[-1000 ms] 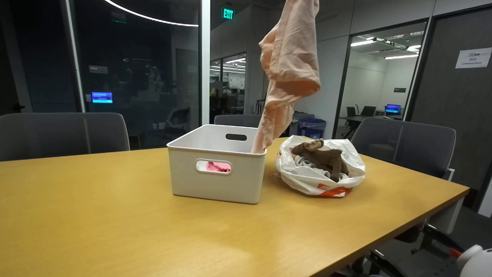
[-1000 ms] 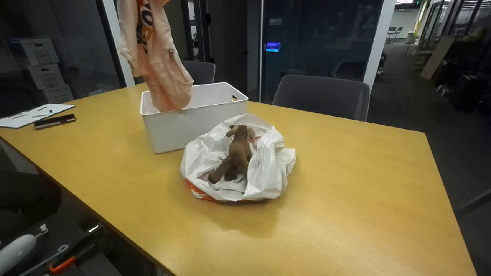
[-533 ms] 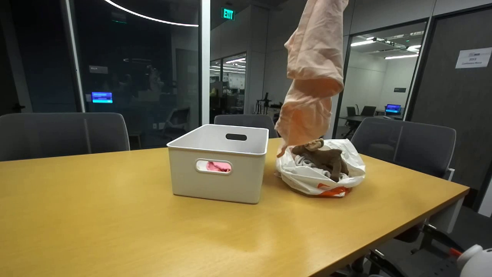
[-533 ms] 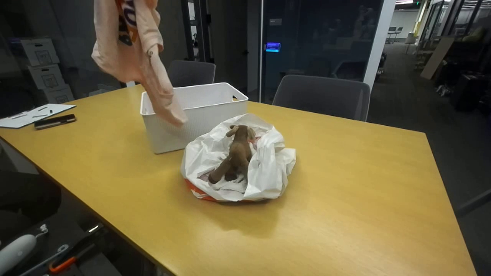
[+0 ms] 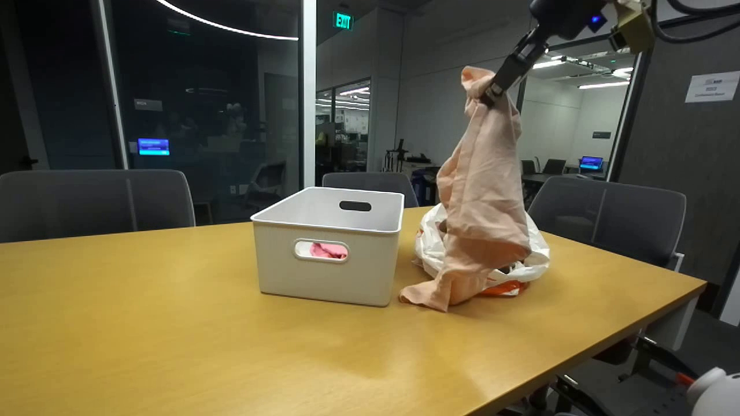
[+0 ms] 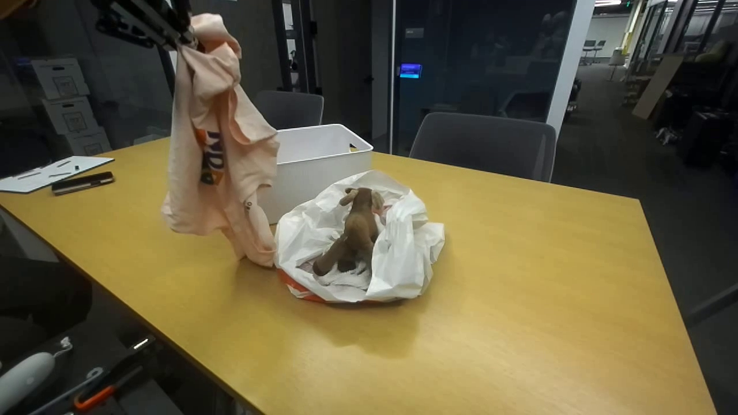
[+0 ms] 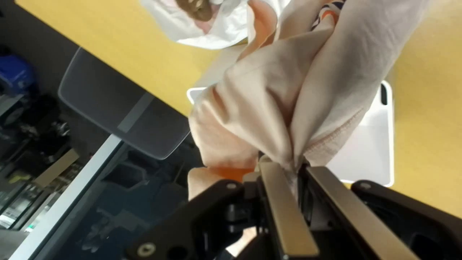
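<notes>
Grasping a bunched fold near the upper end, the gripper has its fingers clenched on a peach garment with printed lettering, perhaps a shirt. It hangs near both the white plastic storage box and the white plastic bag that cradles a brown plush animal; in an exterior view its lower end seems to reach the yellow tabletop near the box. Pink cloth shows through the box's handle slot. The garment should handle as light, soft and limp, not fragile, with no stiffness to hold a shape, so the lower part would swing or drag behind the top. Its matte weave looks unlikely to slip from the fingers. A thick, gathered fold by the seamed edge seems the best place to pinch, since a single layer could slide out; the loose trailing end offers a poorer hold.
</notes>
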Robot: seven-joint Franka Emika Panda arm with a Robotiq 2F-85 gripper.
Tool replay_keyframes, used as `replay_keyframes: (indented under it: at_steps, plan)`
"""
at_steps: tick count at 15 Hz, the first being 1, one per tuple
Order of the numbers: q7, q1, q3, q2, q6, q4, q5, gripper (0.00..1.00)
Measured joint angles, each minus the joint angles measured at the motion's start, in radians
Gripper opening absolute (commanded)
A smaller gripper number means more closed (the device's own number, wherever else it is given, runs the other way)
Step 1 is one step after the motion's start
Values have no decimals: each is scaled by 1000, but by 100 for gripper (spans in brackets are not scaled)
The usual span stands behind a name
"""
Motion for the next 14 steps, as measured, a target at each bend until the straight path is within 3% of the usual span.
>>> replay_keyframes:
  at_steps: [7, 12, 14]
  plan:
    - [-253, 272, -366, 221, 0, -4, 180, 6]
    - [-571, 473, -629, 354, -34, 5, 407, 6]
    - [-722, 517, -674, 413, -47, 17, 543, 7]
